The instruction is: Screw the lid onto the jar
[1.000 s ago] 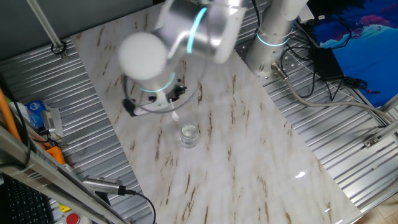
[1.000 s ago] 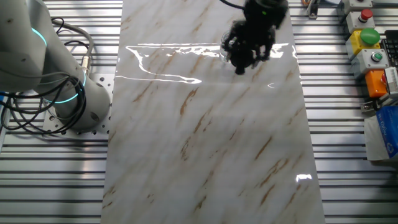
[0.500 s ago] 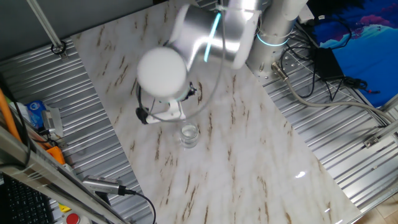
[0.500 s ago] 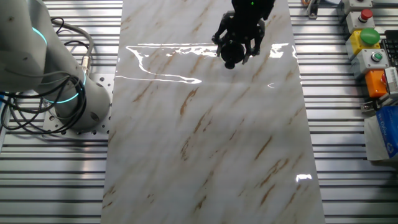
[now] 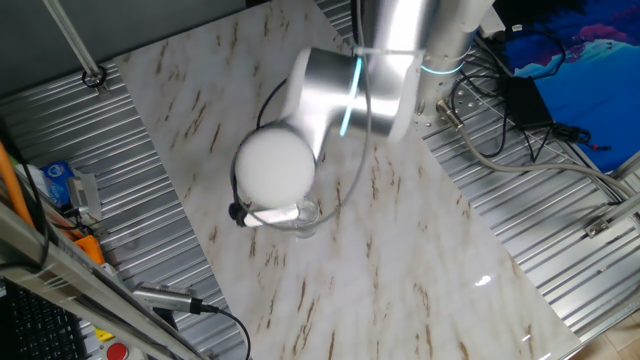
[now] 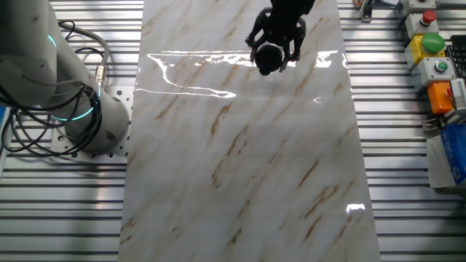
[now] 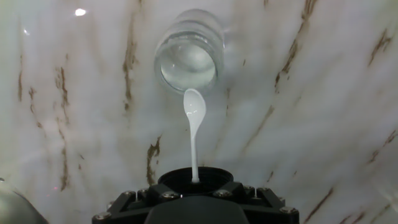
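Hovering by one jar (image 7: 188, 57), the tool (image 7: 194, 180) grips one white spoon (image 7: 194, 124).

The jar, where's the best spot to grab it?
By its round glass wall, just under the rim, coming straight down from above. That should suit because the jar stands upright on the table with its mouth open.

Two high cameras, one on my hand

Both fixed views look down from opposite sides on the table (image 5: 420, 250); my hand view looks close down on the jar (image 7: 188, 58).
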